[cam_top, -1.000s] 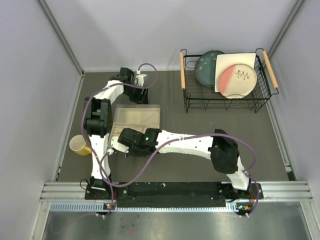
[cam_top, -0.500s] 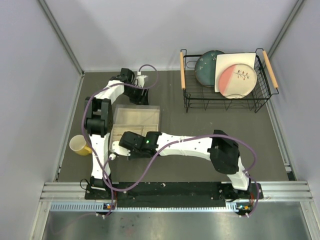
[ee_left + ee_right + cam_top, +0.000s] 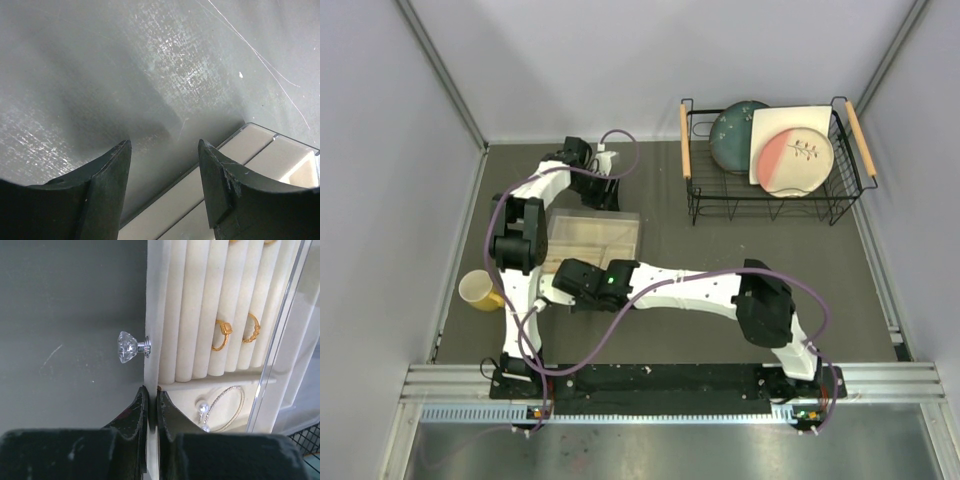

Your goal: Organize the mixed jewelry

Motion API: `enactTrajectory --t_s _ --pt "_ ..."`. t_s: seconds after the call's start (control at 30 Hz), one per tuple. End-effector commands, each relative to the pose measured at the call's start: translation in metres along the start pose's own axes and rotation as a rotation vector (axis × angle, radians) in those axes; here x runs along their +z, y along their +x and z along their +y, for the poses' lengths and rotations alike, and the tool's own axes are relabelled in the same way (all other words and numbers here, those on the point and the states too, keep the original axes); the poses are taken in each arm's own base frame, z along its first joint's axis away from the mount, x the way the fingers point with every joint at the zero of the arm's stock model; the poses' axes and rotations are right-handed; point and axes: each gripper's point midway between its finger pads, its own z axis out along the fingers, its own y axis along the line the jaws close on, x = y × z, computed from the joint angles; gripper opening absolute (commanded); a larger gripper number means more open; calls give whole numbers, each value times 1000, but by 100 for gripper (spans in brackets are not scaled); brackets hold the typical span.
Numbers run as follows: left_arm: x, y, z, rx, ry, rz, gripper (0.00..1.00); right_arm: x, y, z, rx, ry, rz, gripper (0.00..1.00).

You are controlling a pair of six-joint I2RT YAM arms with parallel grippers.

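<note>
Top external: dark grey tabletop overlooked from above, behind arm bases. Left wrist: aimed down past left gripper, close to tabletop, corner of beige slotted tray caught. Right wrist: same tray's front wall viewed near, past right gripper.

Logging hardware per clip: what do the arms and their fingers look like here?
Left arm and right arm: white shells, black joint blocks. A purple cable loops along each. A green light glows on the right arm's wrist. Fingers are black, tapered, scuffed.
</note>
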Motion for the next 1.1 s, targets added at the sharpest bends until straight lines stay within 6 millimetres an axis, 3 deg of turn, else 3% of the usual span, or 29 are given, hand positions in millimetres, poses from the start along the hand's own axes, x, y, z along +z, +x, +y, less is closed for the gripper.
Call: enactTrajectory --t_s 0.0,0.43,0.6,0.63,0.87,1.07 --pt "4 4 -9 14 35 9 61 -16 -34 -53 68 182 -91 0" --pt "7 12 -15 25 46 24 58 -1 -20 -78 108 232 -44 0" --pt "5 11 -16 31 44 21 57 1 -13 -88 129 254 -29 12" --pt "4 10 -16 32 42 19 57 1 -12 -89 131 260 -25 19" --pt "0 2 -18 41 42 -3 57 -7 -11 -105 153 309 -23 32" --pt "-5 -10 -18 52 31 -25 57 -20 -5 -90 187 235 -47 39"
